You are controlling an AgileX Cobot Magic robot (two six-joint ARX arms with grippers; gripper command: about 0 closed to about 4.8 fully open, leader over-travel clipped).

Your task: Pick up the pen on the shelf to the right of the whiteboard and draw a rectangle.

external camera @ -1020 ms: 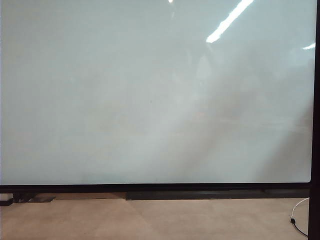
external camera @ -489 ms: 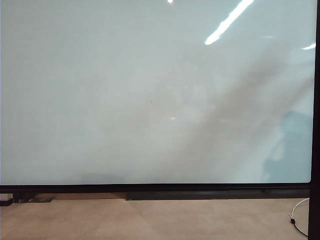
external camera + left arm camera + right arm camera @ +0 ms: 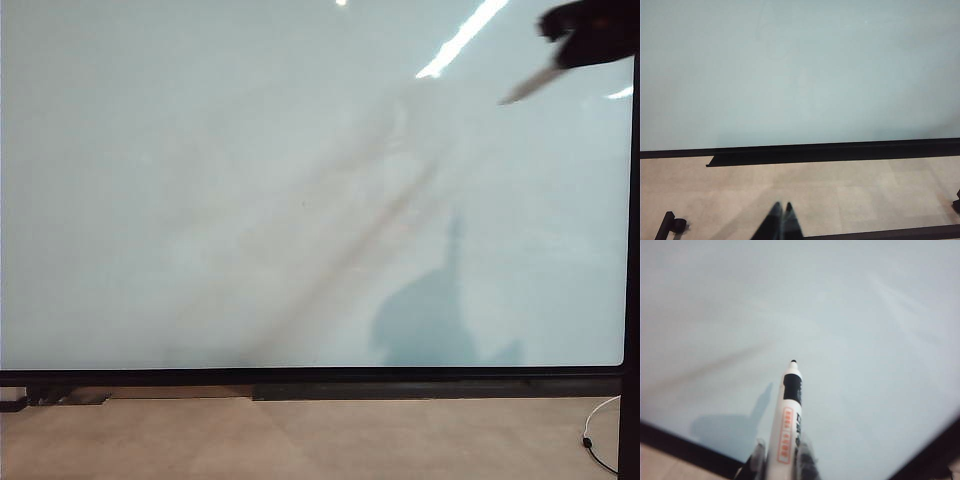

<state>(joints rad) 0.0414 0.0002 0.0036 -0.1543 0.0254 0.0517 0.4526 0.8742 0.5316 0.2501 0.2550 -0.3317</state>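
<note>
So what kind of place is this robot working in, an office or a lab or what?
Probably an office, classroom or lab, though I can't tell which. A big glossy whiteboard fills the exterior view, mirroring strip ceiling lights, above a plain tan floor. The right end effector holds a pen before the board.

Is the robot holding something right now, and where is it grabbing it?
Yes. The right gripper holds the pen by the back end of its barrel, tip pointing at the whiteboard. The left gripper is shut and holds nothing.
</note>
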